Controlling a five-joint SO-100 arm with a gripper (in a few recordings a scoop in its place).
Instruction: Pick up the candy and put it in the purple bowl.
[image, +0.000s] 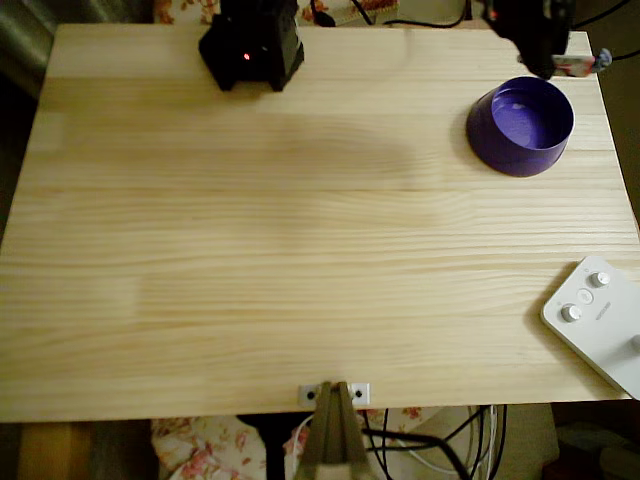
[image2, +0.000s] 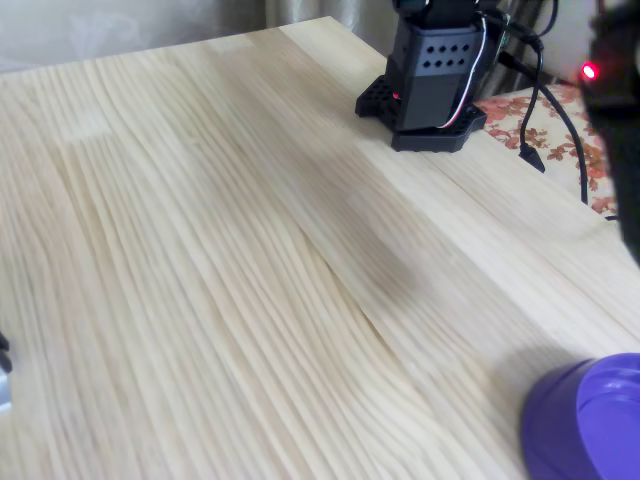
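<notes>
In the overhead view my black tool (image: 548, 62) hangs over the far right corner of the pale pinewood desk (image: 300, 250), clamped on the small pinkish-red and white wrapped candy (image: 578, 66), whose bluish twisted end sticks out to the right. The candy sits just beyond the far rim of the round deep-purple plastic bowl (image: 521, 125), not inside it. A white device with round knobs (image: 598, 318) lies at the desk's near right edge. My black base (image: 252, 45) stands at the far edge.
</notes>
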